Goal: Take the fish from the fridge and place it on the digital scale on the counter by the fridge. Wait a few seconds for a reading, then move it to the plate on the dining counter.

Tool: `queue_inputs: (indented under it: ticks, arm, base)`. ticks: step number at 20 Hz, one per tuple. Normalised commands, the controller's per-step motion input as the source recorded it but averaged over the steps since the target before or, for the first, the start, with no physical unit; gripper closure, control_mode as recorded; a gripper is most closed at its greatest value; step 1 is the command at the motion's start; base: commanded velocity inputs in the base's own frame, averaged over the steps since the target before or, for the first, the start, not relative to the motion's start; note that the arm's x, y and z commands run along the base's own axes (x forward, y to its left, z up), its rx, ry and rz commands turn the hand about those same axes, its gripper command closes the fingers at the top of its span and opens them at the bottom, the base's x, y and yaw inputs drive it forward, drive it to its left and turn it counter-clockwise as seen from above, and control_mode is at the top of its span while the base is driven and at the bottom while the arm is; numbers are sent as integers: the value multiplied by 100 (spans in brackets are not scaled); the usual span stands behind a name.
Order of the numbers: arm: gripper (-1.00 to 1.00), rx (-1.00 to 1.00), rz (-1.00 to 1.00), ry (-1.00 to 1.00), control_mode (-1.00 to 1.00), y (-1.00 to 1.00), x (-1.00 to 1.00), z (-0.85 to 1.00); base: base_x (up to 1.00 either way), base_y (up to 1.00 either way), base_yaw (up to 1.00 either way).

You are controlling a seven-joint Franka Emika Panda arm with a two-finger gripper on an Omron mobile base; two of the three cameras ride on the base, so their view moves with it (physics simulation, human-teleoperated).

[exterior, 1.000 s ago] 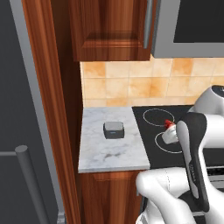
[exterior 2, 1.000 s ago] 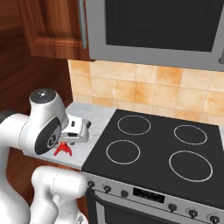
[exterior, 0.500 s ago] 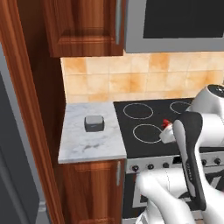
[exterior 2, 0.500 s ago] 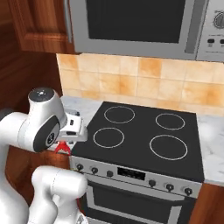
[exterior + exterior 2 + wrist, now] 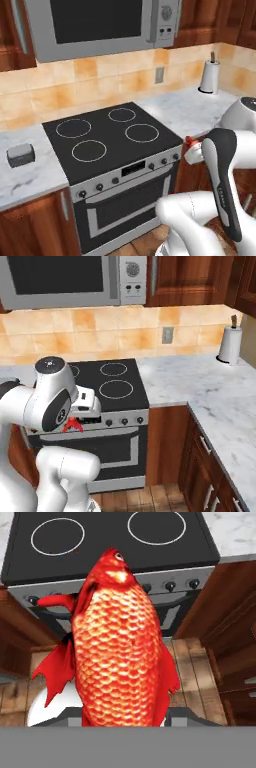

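Red-orange and scaly, the small fish is clenched in the robot's two-finger pincer, held between the jaws with its head pointing away from the hand and its fins spread to both sides. In the hand view the fish hangs in the air in front of the stove, with the wooden plank floor below it. From the right base camera, red fins poke out beneath the white hand, just in front of the oven's knob panel. From the left base camera, a bit of red shows at the hand, beside the stove's right front corner.

Behind the pincer stands the steel oven with its four ringed burners. To the stove's left, on the short white-grey marble counter above a reddish-brown cabinet, sits the squat dark grey digital scale with its lighter flat top bare, well apart from the fish. Above the stove hangs a grey microwave against the tan tiled wall. To the stove's right runs another marble worktop, carrying a white paper towel roll near the wall, under reddish-brown wood wall cabinets.
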Motion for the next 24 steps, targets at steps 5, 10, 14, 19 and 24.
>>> queue_inputs:
  ticks: [5,10,14,19,24]
  arm:
    - [100,0,0,0,100,0,0,0]
    - [100,0,0,0,100,0,0,0]
    - [100,0,0,0,100,0,0,0]
    - [100,0,0,0,100,0,0,0]
    - [100,0,0,0,100,0,0,0]
  base:
    - [0,-11,-94]
    - [0,0,-100]
    - [0,0,-100]
    - [0,0,-100]
    - [0,0,-100]
